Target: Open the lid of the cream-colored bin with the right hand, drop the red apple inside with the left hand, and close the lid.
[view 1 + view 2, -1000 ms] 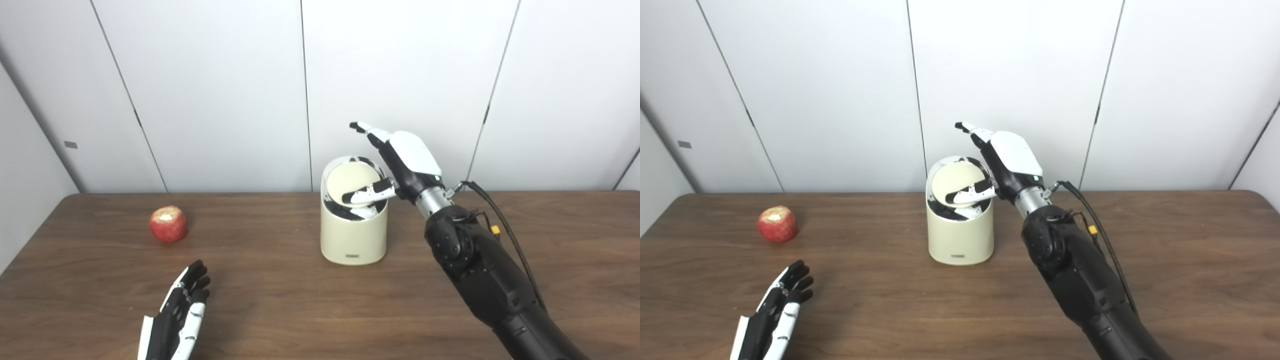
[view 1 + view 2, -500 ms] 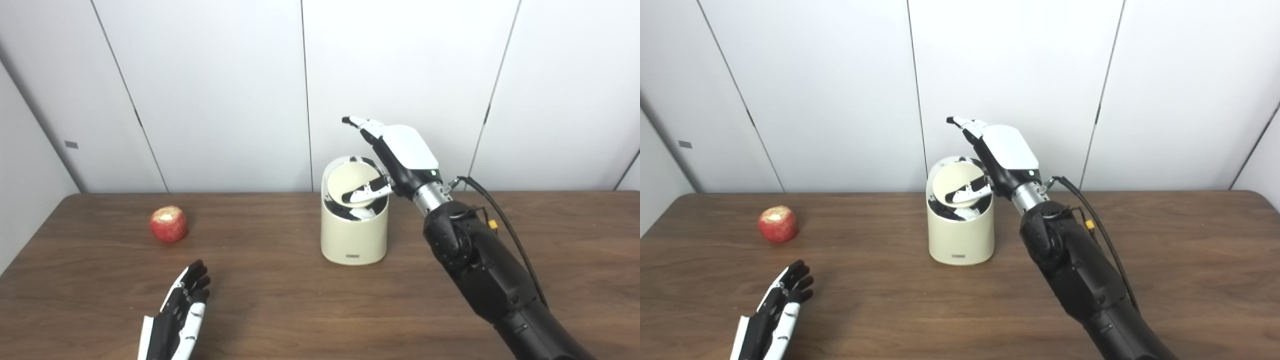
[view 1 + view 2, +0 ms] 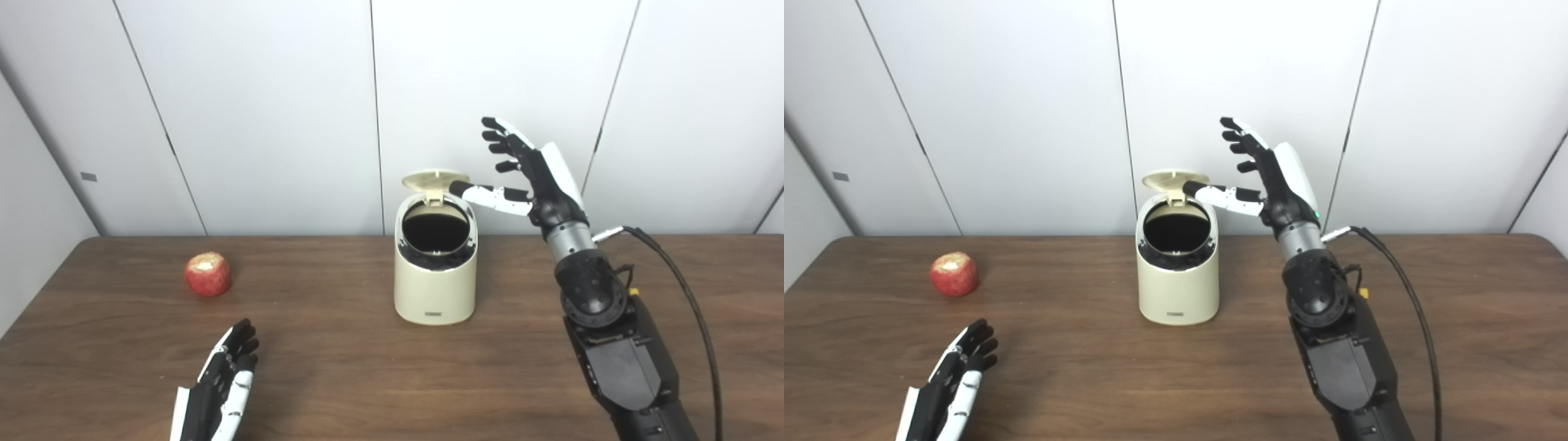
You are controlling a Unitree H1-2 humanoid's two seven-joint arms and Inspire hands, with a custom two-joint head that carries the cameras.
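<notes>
The cream-colored bin stands mid-table with its round lid swung up and back on its hinge, so the dark inside shows. My right hand is raised to the right of the bin, open, fingers spread upward; its thumb reaches left to the lid's edge. The red apple lies on the table far left. My left hand hovers open near the front edge, below and a little right of the apple, holding nothing.
The brown wooden table runs across the view, with white wall panels right behind the bin. A black cable loops off the right forearm over the table's right side.
The right hand has lifted off the bin's top and swung up and to the right. The lid, closed before, now stands fully raised. Left hand and apple have not moved.
</notes>
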